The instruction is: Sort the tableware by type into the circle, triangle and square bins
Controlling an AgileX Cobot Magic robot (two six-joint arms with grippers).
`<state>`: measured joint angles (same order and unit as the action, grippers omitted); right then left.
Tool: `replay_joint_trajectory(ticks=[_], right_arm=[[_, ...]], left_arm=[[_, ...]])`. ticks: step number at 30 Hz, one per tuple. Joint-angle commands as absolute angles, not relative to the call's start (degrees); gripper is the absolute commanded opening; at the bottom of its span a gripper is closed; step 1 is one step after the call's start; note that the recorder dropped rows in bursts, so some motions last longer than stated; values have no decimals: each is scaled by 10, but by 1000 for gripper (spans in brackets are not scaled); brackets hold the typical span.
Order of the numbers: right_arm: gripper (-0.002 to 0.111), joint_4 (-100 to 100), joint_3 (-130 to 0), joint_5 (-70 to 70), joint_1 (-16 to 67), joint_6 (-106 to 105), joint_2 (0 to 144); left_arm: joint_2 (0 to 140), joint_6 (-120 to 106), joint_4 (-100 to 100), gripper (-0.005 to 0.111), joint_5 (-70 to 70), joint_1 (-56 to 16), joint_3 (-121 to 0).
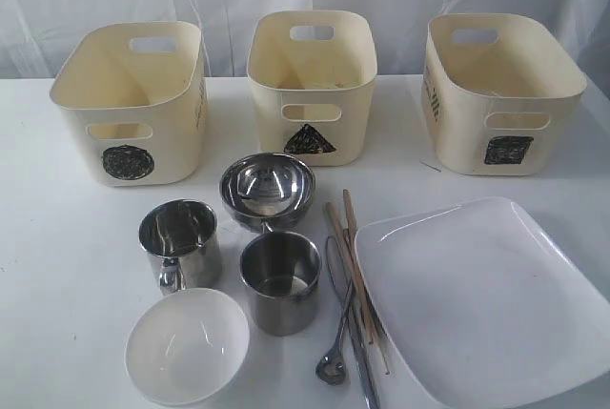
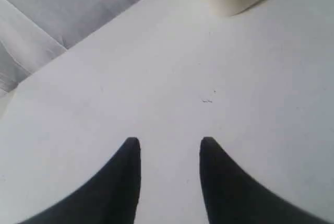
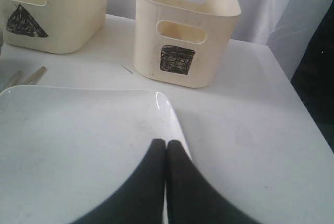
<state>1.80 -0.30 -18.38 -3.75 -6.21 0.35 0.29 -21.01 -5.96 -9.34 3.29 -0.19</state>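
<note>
1. Left claw (image 2: 169, 145) hangs open over bare worktop (image 2: 156, 78), holding nothing.
2. Right claw (image 3: 166, 143) is closed and empty above the rim of the square plate (image 3: 78, 130), which lies flat before the square bin (image 3: 185, 36).
3. Likely best: open it, then pinch that raised rim.

The circle bin (image 1: 164, 142), triangle bin (image 1: 355, 131) and square bin (image 1: 465, 132) are cream with black scribbled marks. The square plate (image 1: 486, 295) and worktop (image 1: 57, 266) are white; chopsticks (image 1: 355, 256) tan.

You'll see, scrawled black: circle (image 1: 128, 161), left bin (image 1: 176, 147); triangle (image 1: 309, 139), middle bin (image 1: 267, 125); square (image 1: 501, 150), right bin (image 1: 551, 147); side marks (image 1: 431, 104) possibly lettering.
</note>
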Motion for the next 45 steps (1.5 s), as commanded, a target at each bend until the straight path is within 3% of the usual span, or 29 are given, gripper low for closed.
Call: replay_joint_trajectory(ticks=[1, 11, 19, 24, 28, 32, 35, 37, 39, 42, 45], right_arm=[[0, 17, 0, -179, -40, -67, 0], [0, 17, 0, -179, -40, -67, 0], [0, 17, 0, -179, -40, -67, 0], [0, 17, 0, -179, -40, -67, 0], [0, 17, 0, -179, -40, -67, 0], [0, 17, 0, -179, -40, -67, 0], [0, 17, 0, -179, -40, -67, 0], [0, 17, 0, -179, -40, -67, 0], [0, 17, 0, -179, -40, -67, 0], [0, 17, 0, -179, -40, -67, 0], [0, 17, 0, -179, -40, -67, 0]], left_arm=[[0, -138, -5, 42, -43, 32, 0], [0, 169, 77, 42, 77, 32, 0], [0, 286, 77, 42, 323, 32, 0], [0, 369, 58, 42, 319, 32, 0], [0, 530, -93, 42, 136, 32, -41], [0, 543, -229, 42, 30, 32, -122], [0, 512, -224, 42, -103, 31, -180], [18, 364, -99, 42, -195, 18, -220], [68, 126, 102, 32, -278, 1, -262], [170, -93, 314, 0, -353, -2, -308], [225, -124, 327, 0, -348, -2, -336]])
